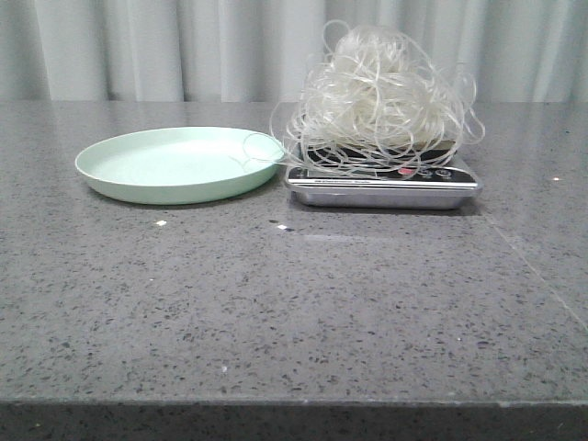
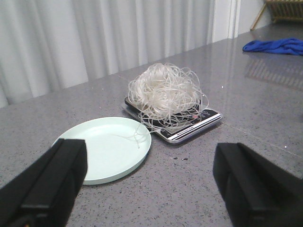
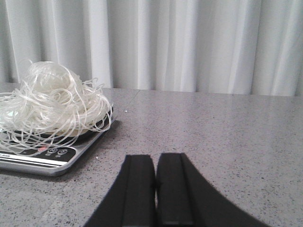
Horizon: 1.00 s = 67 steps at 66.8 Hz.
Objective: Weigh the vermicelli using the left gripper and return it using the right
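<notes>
The vermicelli (image 1: 377,96) is a fluffy whitish tangle heaped on a flat silver and black scale (image 1: 384,183); a few stray loops hang over onto the pale green plate (image 1: 175,163) beside it. In the left wrist view the vermicelli (image 2: 164,92) and scale (image 2: 189,127) lie well ahead of my left gripper (image 2: 151,182), which is open and empty, its black fingers (image 2: 52,182) far apart. My right gripper (image 3: 155,187) is shut with nothing in it, set back to the right of the scale (image 3: 42,158) and vermicelli (image 3: 49,106). Neither gripper shows in the front view.
The grey speckled tabletop (image 1: 303,303) runs to a front edge. White curtains (image 1: 184,46) hang behind. A blue cloth (image 2: 274,46) and a wooden rack (image 2: 284,10) lie far off across the table in the left wrist view.
</notes>
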Each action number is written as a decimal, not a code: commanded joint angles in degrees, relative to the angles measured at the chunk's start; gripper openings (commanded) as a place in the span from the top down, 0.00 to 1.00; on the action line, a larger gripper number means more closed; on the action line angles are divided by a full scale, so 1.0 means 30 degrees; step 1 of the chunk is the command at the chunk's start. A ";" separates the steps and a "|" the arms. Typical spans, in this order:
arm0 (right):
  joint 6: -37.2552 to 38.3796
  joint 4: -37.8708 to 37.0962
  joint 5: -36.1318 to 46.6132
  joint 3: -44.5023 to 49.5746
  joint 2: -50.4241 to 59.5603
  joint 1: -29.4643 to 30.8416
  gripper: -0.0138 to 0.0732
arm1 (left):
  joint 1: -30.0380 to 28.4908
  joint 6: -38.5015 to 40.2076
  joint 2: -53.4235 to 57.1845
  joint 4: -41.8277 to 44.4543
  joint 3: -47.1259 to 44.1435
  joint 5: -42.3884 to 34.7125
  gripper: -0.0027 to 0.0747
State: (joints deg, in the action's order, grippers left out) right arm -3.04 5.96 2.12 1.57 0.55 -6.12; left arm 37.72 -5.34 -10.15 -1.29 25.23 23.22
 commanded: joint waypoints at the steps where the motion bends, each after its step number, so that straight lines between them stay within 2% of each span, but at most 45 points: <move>1: 0.0032 -0.0003 0.1621 -0.0150 0.0334 0.0172 0.64 | 0.0088 0.0052 0.1438 -0.0262 -0.0564 -0.1952 0.19; 9: 0.0032 -0.0003 0.1621 -0.0150 0.0334 0.0172 0.64 | 0.0088 0.0052 0.2849 -0.0262 -0.1188 -0.2271 0.20; 13: 0.0032 -0.0003 0.1621 -0.0150 0.0334 0.0172 0.64 | 0.0088 0.0052 0.3020 -0.0262 -0.1188 -0.1796 0.25; 16: 0.0032 -0.0003 0.1621 -0.0150 0.0334 0.0172 0.64 | 0.0088 0.0052 0.3020 -0.0364 -0.1188 -0.1237 0.36; 23: 0.0032 -0.0003 0.1642 -0.0150 0.0330 0.0172 0.64 | 0.0088 0.0052 0.3020 -0.0397 -0.1188 -0.0749 0.76; 25: 0.0032 -0.0003 0.1674 -0.0150 0.0330 0.0172 0.64 | 0.0088 0.0052 0.3020 -0.0397 -0.1188 -0.0670 0.82; 29: 0.0032 -0.0003 0.2041 -0.0150 0.0330 0.0172 0.64 | 0.0088 0.0052 0.3020 -0.0409 -0.1188 -0.0670 0.76; 37: 0.0050 0.0741 0.3136 -0.0567 0.0312 0.0172 0.64 | 0.0088 0.0052 0.3020 -0.0461 -0.1188 -0.0705 0.79; 47: 0.0030 0.0761 0.0605 -0.2978 -0.0678 0.0172 0.64 | 0.0088 0.0052 0.3020 -0.0461 -0.1188 -0.0744 0.80; 67: 0.0030 0.1309 -0.3050 -0.8824 -0.8142 0.0172 0.64 | 0.0088 0.0052 0.3020 -0.0461 -0.1188 -0.0744 0.80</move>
State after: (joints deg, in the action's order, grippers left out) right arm -3.04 8.60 -7.44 -19.60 -17.78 -6.12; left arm 37.72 -5.34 -0.39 -2.08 20.26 25.45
